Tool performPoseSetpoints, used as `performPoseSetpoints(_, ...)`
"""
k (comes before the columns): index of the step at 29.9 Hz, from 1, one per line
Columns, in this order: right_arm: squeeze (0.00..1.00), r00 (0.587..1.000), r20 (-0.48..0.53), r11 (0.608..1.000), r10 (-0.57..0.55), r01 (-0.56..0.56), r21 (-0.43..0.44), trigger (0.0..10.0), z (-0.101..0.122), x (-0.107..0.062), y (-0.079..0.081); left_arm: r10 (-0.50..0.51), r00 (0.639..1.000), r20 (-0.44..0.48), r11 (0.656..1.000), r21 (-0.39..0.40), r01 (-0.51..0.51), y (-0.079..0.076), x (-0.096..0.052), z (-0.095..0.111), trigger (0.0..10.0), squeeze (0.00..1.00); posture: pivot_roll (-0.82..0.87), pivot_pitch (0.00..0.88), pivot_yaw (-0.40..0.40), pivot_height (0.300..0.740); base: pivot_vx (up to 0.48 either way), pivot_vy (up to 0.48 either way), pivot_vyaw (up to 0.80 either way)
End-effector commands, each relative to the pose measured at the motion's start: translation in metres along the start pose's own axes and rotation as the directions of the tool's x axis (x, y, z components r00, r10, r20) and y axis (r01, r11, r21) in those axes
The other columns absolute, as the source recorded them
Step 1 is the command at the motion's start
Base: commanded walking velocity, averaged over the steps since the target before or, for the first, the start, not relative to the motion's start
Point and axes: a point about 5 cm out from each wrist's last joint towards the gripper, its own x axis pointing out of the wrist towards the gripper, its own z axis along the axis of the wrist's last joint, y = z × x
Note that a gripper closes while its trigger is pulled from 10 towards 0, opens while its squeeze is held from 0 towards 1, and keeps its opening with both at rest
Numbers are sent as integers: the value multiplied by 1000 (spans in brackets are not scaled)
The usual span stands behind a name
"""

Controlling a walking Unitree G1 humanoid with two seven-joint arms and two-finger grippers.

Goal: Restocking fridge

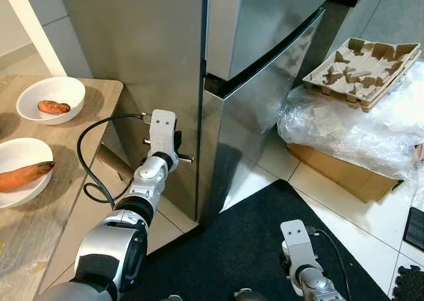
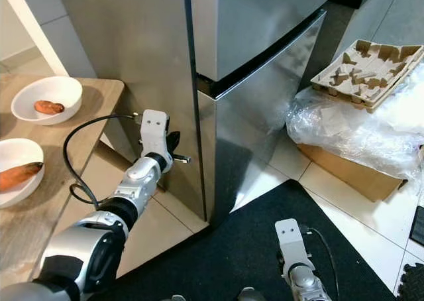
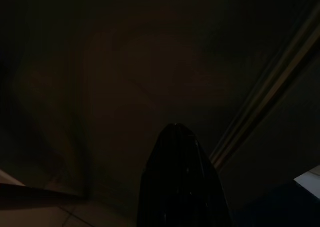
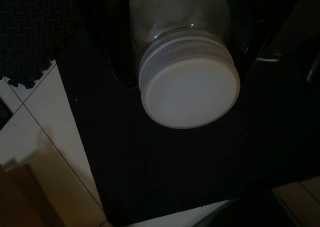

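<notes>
While clamping a jar (image 4: pixel 187 72), right gripper (image 4: pixel 180 42) hangs low.

fridge (image 1: pixel 265 22): both doors shut, blocking entry | left of fridge: narrow gap to worktop (image 1: pixel 40 201), left pincer (image 1: pixel 173 144) facing the steel beside it | right of fridge: cardboard box (image 1: pixel 338 172), plastic wrap (image 1: pixel 344 125), pulp trays (image 1: pixel 361 65) | before fridge: black mat (image 1: pixel 245 248) bare

L arm (image 1: pixel 142 195) raised fwd, R arm (image 1: pixel 311 274) low

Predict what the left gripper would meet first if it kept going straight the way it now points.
Probably the fridge: the left gripper points at its steel side, near the front corner, though depth is unclear.
</notes>
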Motion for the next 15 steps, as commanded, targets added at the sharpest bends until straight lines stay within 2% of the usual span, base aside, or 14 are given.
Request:
performPoseSetpoints(1, 0, 1000, -14, 1000, -9, 9, 14, 10000, -6, -2, 0, -59, 998, -12, 998, -15, 59, -19, 4, -2, 10000, 0, -116, 227, -8, 740, 0, 0, 0)
performPoseSetpoints(8, 0, 1000, -13, 1000, -14, 14, 17, 10000, -6, -2, -1, -117, 993, 2, 993, -26, 117, -36, 8, 3, 10000, 0, -108, 229, 5, 740, 0, 0, 0)
performPoseSetpoints(9, 0, 1000, -13, 1000, -16, 16, 20, 10000, -6, -2, 0, -139, 990, 9, 990, -27, 139, -42, 10, 6, 10000, 0, -108, 228, 9, 740, 0, 0, 0)
performPoseSetpoints(15, 0, 1000, -14, 1000, -19, 20, 24, 10000, -6, -2, 0, -167, 986, 13, 985, -26, 168, -50, 11, 8, 10000, 0, -107, 227, 14, 740, 0, 0, 0)
